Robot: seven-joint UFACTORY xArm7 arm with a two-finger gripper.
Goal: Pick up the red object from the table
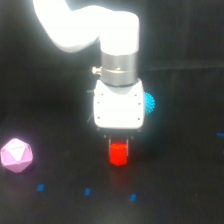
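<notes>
**Red block between my fingers**

My gripper [119, 148] hung straight down from my white wrist, and its two short pale fingers [129, 145] stood on either side of the red object [119, 154]. The block's upper part sat between them while its lower part showed below the tips. The fingers appeared to be pressed against its sides, so I took it as gripped, though the blur left the contact itself soft. Whether the block rested on the table [60, 100] or hung just clear of it, I could not tell.

Taking the red object as my landmark and reading from the exterior view's left: the pink polyhedron [16, 155] lay well apart from it, far toward that edge and at about the same height in the picture. Three small blue marks [87, 191] sat below the block, nearer the camera, spread in a loose row. The cyan spiky ball [149, 102] was above the block and a little to the exterior view's right, partly hidden behind my white gripper housing [119, 106].
</notes>
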